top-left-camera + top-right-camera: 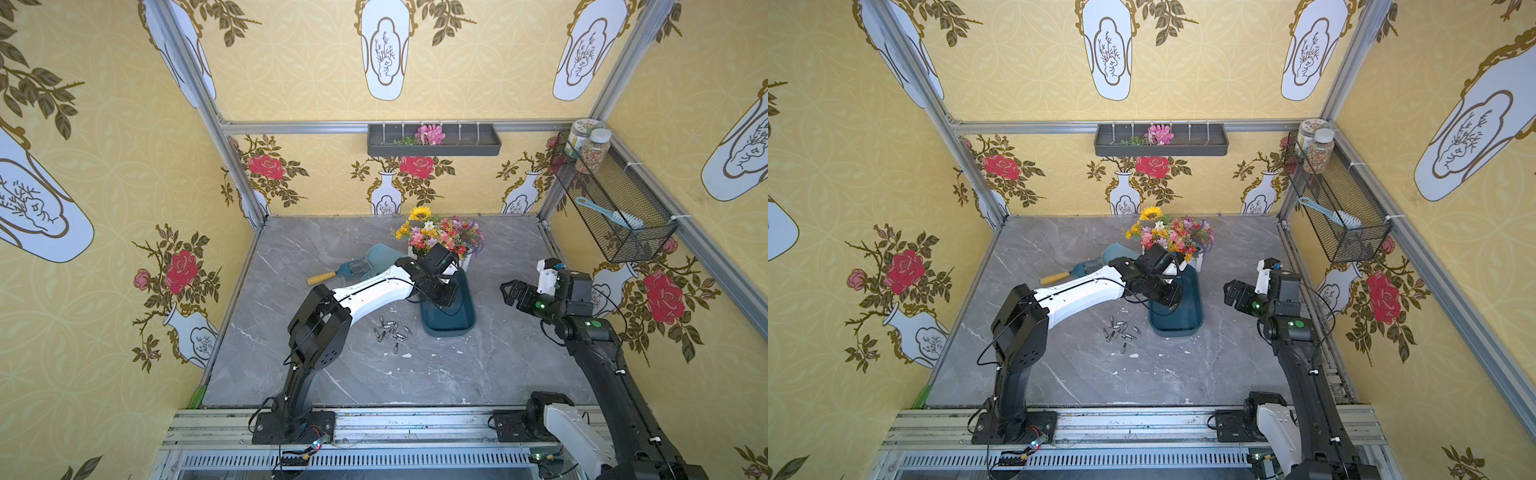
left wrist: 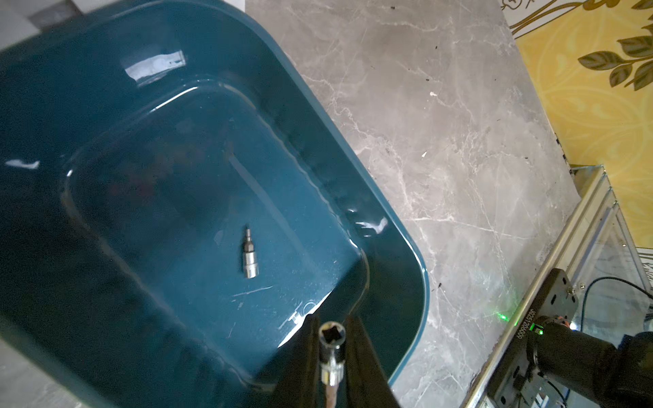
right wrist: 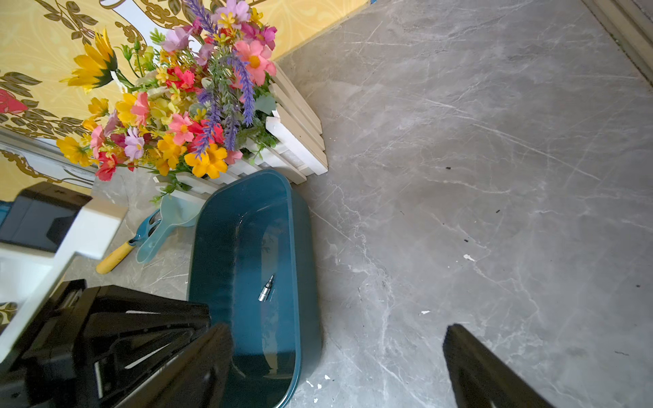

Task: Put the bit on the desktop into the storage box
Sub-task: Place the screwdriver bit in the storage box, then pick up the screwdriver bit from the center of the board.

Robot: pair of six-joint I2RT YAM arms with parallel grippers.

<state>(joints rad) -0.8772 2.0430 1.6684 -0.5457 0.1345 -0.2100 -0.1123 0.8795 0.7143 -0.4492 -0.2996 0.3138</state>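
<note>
Pinched in L gripper (image 2: 332, 322) above storage box (image 2: 304, 116): held bit (image 2: 331, 341); second bit (image 2: 250, 259) inside box; R gripper (image 3: 337, 330) wide apart beside box; loose bits (image 1: 392, 330) nearby.

Yellow wallpaper (image 1: 307, 62) printed with white vases and red roses covered the walls, framed by aluminium rails (image 1: 291, 126). A dark grey trough (image 1: 457, 150) with pink flowers (image 1: 430, 134) hung on the back wall; a black wire basket (image 1: 648, 245) on the right wall held two jars (image 1: 594, 156) and a blue brush (image 1: 619, 216).
</note>
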